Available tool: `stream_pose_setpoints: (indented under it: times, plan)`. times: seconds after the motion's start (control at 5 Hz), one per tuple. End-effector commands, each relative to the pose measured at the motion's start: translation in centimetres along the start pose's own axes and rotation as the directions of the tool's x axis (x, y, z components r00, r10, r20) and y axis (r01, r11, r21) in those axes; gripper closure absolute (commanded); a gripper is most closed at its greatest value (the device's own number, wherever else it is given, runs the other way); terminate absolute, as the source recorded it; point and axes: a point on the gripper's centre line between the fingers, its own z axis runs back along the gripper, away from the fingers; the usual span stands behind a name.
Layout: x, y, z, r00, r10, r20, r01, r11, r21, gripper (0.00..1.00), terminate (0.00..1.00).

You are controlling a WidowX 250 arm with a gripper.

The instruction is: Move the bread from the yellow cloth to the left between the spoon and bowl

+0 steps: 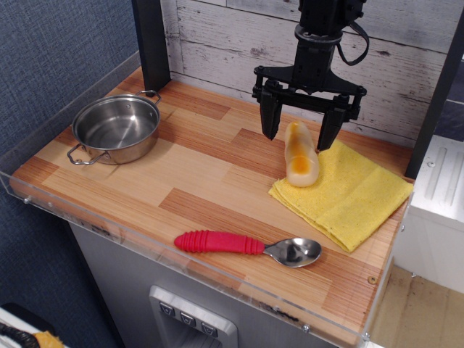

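The bread (pixel 300 156), a cream-white loaf with a glossy orange-yellow patch, lies on the left corner of the yellow cloth (pixel 348 192) at the right of the wooden table. My gripper (pixel 299 130) hangs open just above the bread's far end, one black finger on each side of it, not closed on it. The spoon (pixel 250 246), with a red ribbed handle and metal bowl, lies near the front edge. The steel bowl (pixel 116 129), with two wire loop handles, stands at the back left.
The wooden table (pixel 196 174) has a clear acrylic rim along its front and left edges. A white plank wall stands behind it, with a black post (pixel 151 40) at the back left. A white unit (pixel 435 196) sits to the right.
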Motion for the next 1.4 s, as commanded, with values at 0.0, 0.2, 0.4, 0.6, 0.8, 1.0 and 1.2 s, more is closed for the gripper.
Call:
stream_pose_setpoints:
  times: [0.0,0.2,0.4,0.6,0.8,1.0,1.2]
  plan:
    - [0.0,0.0,0.0,1.000,0.000,0.000,0.000,1.000,0.000,0.00,0.00]
    - [0.2,0.2,0.0,1.000,0.005,-0.006,-0.006,1.000,-0.015,0.00,0.00]
    - [1.6,0.3,-0.5,0.999,0.019,-0.027,-0.019,1.000,0.003,0.00,0.00]
    - [2.6,0.3,-1.5,0.998,0.036,-0.057,-0.035,0.999,0.021,0.00,0.00]
    - [3.0,0.3,-2.7,0.993,0.055,-0.104,-0.047,0.996,0.076,0.00,0.00]
    - [3.0,0.2,-3.5,0.989,0.044,-0.139,-0.029,0.994,0.108,0.00,0.00]
    - [2.8,0.2,-4.9,0.982,0.038,-0.187,-0.009,0.988,0.154,0.00,0.00]
